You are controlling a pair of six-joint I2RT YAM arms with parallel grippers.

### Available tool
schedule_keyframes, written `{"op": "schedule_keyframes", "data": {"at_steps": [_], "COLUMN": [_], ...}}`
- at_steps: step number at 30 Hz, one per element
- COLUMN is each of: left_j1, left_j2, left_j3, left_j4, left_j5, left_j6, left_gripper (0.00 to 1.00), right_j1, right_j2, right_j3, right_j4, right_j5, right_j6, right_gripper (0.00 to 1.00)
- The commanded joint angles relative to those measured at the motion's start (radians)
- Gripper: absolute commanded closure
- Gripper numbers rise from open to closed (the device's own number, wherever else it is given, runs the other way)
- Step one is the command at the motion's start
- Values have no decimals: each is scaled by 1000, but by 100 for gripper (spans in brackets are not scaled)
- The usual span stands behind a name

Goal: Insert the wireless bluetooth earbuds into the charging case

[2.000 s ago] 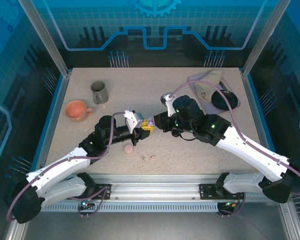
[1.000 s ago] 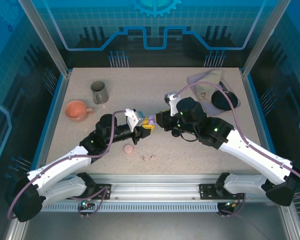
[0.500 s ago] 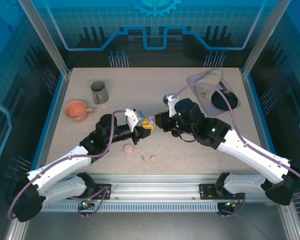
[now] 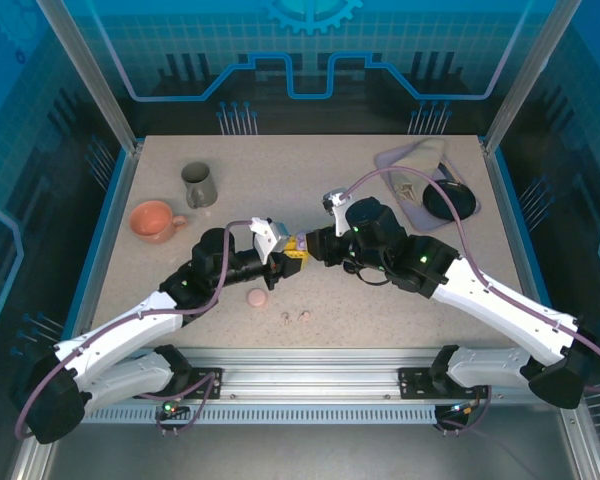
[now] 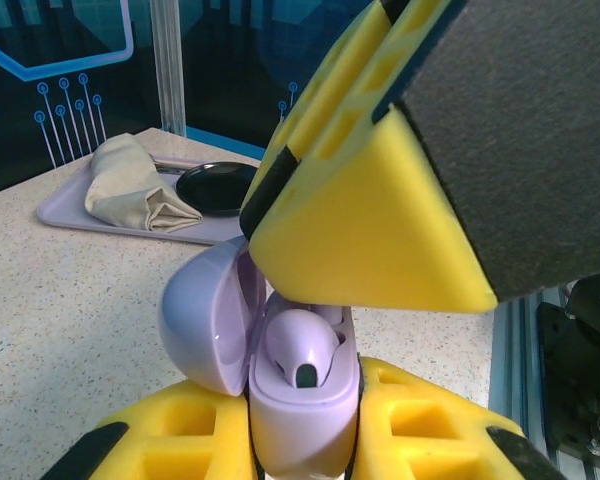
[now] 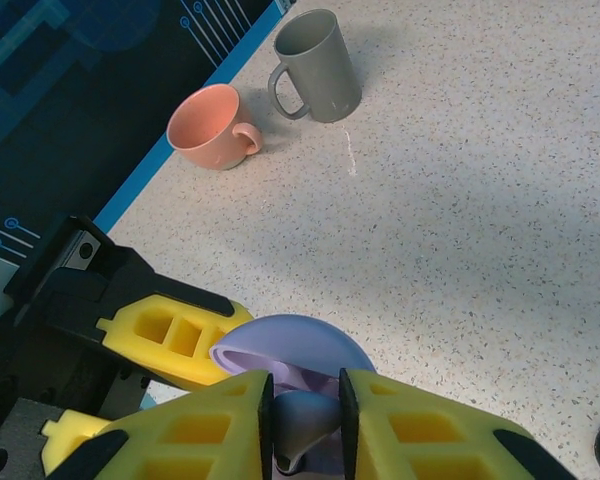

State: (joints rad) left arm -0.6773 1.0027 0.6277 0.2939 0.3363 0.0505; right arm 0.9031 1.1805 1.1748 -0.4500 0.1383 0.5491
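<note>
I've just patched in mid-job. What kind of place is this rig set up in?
Probably a lab or demo cell rather than a home. A speckled table is framed by metal posts, there is a blue circuit-pattern backdrop behind it, and a mounting rail runs along the near edge.

Grey mug (image 4: 198, 184) beside pink cup (image 4: 153, 221); tray (image 4: 391, 158) far right.

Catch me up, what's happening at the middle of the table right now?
The left claw holds the lavender case with its lid open. The right claw pinches a lavender earbud, set down into the case. A pinkish case and two small buds lie loose on the table nearby.
</note>
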Motion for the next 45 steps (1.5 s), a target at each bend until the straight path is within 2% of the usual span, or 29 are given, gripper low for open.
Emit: {"op": "schedule_keyframes", "data": {"at_steps": [1, 10, 16, 20, 25, 28, 37, 39, 45], "left_j1": [-7, -6, -7, -7, -6, -7, -6, -6, -6], "left_j2": [-5, -8, -8, -4, -4, -8, -36, -43, -49], "left_j3": [33, 25, 20, 37, 36, 38, 47, 47, 49], "left_j4": [48, 62, 60, 43, 55, 51, 26, 24, 21], "left_j5": [6, 9, 2, -3, -24, -26, -21, -19, -4], "left_j6": [-3, 0, 9, 20, 33, 43, 76, 83, 111], "left_gripper": [100, 100, 100, 100, 100, 100, 100, 100, 100], "right_j1": [21, -11, -94, -193, -364, -424, -445, -447, -472], "right_j2": [0, -18, -95, -130, -138, -133, -61, -28, 127], "right_j3": [11, 67, 72, 59, 44, 25, 47, 79, 196], "right_j4": [-45, -86, -105, -102, -64, -8, -19, -43, -130], "right_j5": [-10, -41, -78, -170, -366, -463, -608, -636, -926], "right_j6": [5, -12, -77, -148, -212, -242, -525, -536, -536], "right_gripper": [72, 61, 39, 21, 9, 1, 0, 0, 0]}}
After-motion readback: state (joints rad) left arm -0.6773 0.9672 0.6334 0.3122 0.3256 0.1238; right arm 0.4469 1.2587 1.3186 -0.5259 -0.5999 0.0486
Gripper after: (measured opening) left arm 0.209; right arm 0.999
